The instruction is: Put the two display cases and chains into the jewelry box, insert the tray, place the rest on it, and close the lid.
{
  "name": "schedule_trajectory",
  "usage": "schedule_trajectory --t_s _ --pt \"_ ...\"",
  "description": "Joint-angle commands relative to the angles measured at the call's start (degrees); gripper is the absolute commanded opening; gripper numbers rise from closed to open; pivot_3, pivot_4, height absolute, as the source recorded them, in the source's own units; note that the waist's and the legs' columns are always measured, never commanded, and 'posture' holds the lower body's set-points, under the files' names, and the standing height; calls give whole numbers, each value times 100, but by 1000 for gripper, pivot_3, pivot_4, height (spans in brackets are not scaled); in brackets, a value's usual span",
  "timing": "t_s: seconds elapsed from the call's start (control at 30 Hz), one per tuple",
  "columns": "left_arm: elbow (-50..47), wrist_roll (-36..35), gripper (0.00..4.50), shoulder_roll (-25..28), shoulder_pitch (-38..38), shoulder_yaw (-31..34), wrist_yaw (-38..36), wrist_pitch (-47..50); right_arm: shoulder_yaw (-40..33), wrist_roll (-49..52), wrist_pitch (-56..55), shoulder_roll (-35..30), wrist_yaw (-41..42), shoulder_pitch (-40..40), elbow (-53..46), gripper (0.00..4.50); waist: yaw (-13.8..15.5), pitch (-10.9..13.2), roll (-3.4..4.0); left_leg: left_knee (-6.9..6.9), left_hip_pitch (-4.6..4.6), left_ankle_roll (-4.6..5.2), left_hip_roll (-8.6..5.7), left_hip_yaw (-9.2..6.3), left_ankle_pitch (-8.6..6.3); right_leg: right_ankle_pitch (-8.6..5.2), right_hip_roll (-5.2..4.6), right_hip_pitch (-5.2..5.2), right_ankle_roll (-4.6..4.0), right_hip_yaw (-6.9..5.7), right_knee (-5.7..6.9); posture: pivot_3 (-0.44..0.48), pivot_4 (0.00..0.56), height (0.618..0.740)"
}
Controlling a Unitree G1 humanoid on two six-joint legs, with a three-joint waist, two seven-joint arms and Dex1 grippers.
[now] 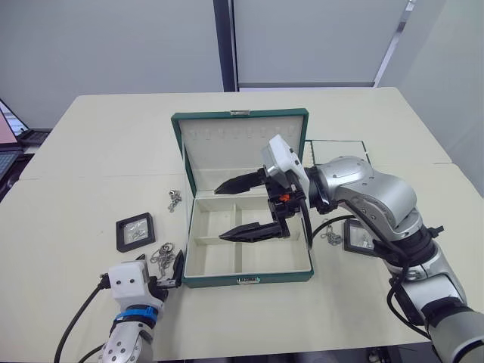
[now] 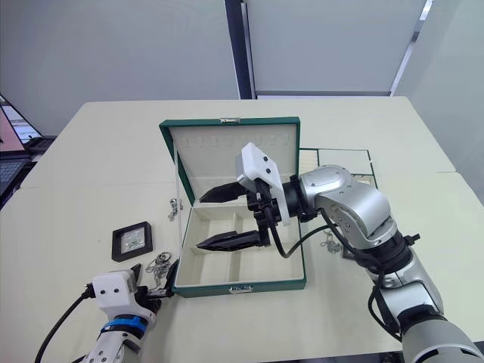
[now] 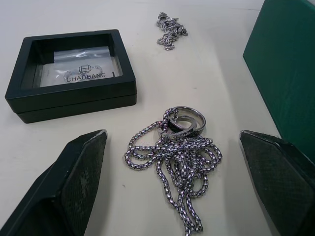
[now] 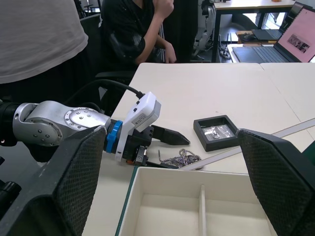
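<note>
The jewelry box [image 1: 247,278] lies open mid-table, its lid [image 1: 227,144] standing upright behind the cream compartments. My right gripper [image 1: 219,214] hovers open above those compartments, holding nothing. At the near left my left gripper [image 3: 172,182] is open and low, one finger on each side of a chain [image 3: 174,157] with two rings on the table. A display case [image 1: 134,231] sits just beyond it, and another chain [image 1: 175,200] lies further back. A second display case [image 1: 359,236] and a chain [image 1: 330,234] lie right of the box, partly behind my right arm. The tray [image 2: 344,162] rests at the back right.
A laptop [image 1: 6,132] sits on a neighbouring desk at the far left. In the right wrist view, a person is seated beyond the table's left edge, with another laptop [image 4: 295,34] on a desk behind.
</note>
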Motion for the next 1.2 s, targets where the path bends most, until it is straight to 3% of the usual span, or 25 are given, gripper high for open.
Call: schedule_trajectory --t_s 0.03,0.5,0.6,1.03,1.2 --pt "-16 -69 4476 3 143 -21 94 505 -176 59 -71 -8 16 -82 -137 4500 0 -1 2 0 0 0 0 0 0 0 0 0 0 0 0 0 150 740" --pt "-93 -163 4476 226 65 39 84 1186 -251 19 -88 -24 -19 -55 -104 4500 11 -4 7 -2 1 0 0 -6 0 0 2 1 0 -3 2 0 150 740" --pt "-99 -145 3915 234 85 23 92 1259 -269 31 -81 -32 -17 -56 -101 4500 10 -6 10 -2 1 0 0 -6 0 0 2 1 0 -3 2 0 150 740" --pt "-156 -97 117 281 -6 11 88 1389 -327 48 -105 -22 -11 -74 -30 4500 61 -11 19 -1 1 0 0 -11 0 0 -1 4 0 -3 1 0 150 740" --pt "-117 -98 39 275 -115 28 109 1402 -337 26 -154 -33 4 -67 33 4500 70 -13 22 -2 1 0 -1 -15 0 0 0 5 0 -7 1 0 150 740"
